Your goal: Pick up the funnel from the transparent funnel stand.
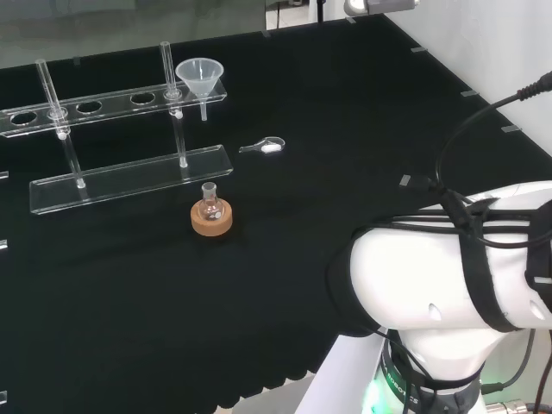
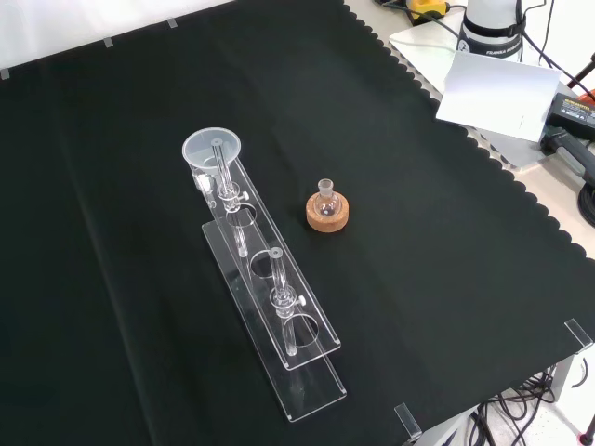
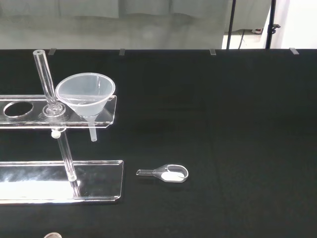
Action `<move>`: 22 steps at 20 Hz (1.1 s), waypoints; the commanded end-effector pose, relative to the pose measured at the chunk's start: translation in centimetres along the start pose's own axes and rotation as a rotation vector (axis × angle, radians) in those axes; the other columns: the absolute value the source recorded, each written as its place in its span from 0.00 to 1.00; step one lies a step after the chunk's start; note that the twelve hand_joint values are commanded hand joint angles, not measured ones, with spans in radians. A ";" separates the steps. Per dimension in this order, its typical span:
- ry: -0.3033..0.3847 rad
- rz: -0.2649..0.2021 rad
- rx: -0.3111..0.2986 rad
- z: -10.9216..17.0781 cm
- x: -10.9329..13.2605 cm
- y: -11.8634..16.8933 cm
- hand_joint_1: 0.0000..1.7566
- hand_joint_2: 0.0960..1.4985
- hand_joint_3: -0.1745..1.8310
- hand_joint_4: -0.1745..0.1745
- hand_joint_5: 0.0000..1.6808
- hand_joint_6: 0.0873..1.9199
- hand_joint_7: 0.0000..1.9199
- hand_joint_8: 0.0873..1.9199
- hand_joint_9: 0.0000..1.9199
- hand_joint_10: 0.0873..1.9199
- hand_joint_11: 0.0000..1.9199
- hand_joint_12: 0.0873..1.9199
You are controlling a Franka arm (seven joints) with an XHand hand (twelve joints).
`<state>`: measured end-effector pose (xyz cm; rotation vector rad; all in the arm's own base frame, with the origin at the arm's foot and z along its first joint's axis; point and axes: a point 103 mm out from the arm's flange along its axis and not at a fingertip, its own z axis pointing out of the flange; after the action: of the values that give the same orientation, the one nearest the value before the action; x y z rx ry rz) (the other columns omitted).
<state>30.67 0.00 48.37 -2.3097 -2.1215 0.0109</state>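
Stand (image 1: 129, 129) cut off by the left edge in head view, and likewise in wrist view. Flask (image 3: 52, 235) clipped at the wrist frame edge, just a sliver showing. Scoop (image 1: 266, 147) small in head view, but its white contents show. Arm link (image 1: 448, 285) runs off frame right and bottom.

funnel (image 3: 85, 93): translucent plastic, smooth
funnel stand (image 1: 129, 177): clear acrylic, glossy
bench (image 1: 345, 112): black cloth, matt
flask (image 1: 210, 203): clear glass, shiny
stand ring (image 2: 329, 216): cork, rough, matt
scoop (image 3: 166, 173): clear plastic
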 end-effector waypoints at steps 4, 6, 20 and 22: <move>-0.044 0.039 0.000 0.2 0.3 0.0 0.01 0.76 0.31 0.58 0.08 0.00 0.00 0.08 0.07 0.29 0.06 0.69; -0.043 0.050 0.001 0.2 0.6 0.1 0.00 0.77 0.31 0.59 0.08 0.00 0.00 0.08 0.07 0.29 0.06 0.69; 0.019 0.067 0.012 2.0 -0.5 2.4 0.00 0.78 0.29 0.58 0.09 0.00 0.00 0.08 0.07 0.30 0.06 0.69; -0.004 0.081 0.025 2.6 -0.5 3.5 0.00 0.79 0.28 0.58 0.10 0.00 0.00 0.08 0.07 0.30 0.06 0.69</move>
<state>31.95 0.74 47.15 -2.3786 -2.0453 0.0399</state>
